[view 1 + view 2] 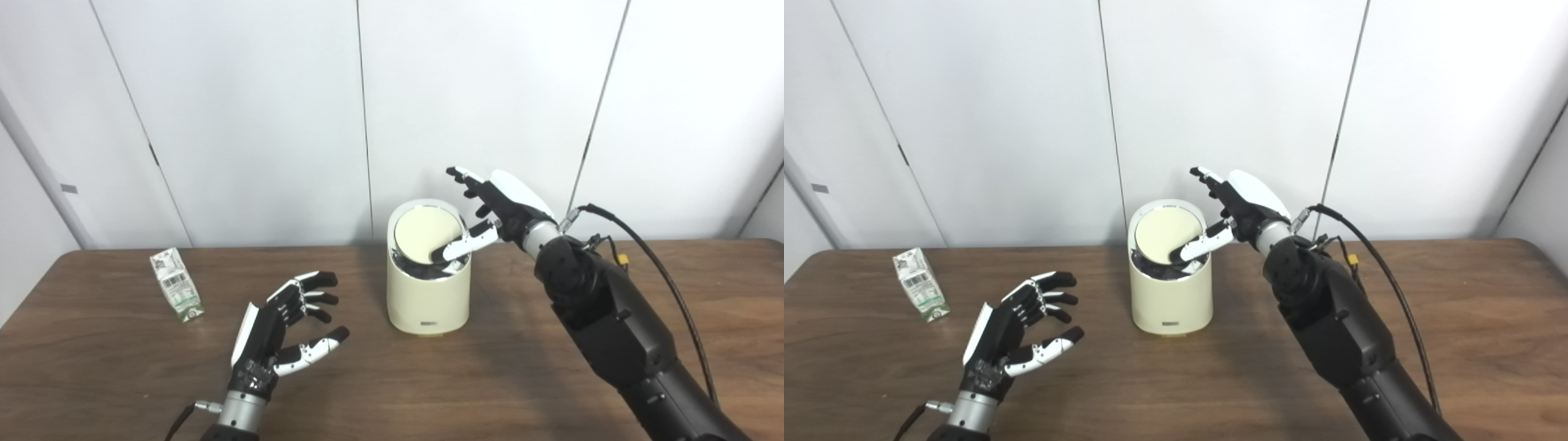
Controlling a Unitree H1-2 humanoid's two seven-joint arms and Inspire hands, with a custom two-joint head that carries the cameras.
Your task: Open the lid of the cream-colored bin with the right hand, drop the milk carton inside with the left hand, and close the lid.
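Left eye view first: our right hand (496,214) sits at the frame's centre right, up against the bin (429,294), thumb poked down onto the lid (425,236) at its right edge while the other fingers stand spread above the rim, gripping nothing. We read the lid as tipped, dark gap showing along its lower right side, so the opening looks under way. Over at the middle left, the carton (176,285) stands on the table (122,380), leaning a little, its long axis running up and slightly left. Our left hand (278,334) hovers open and empty at lower centre left, fingers fanned towards the bin. That carton lies up and to the left of it, well apart, so we expect a leftward reach next.
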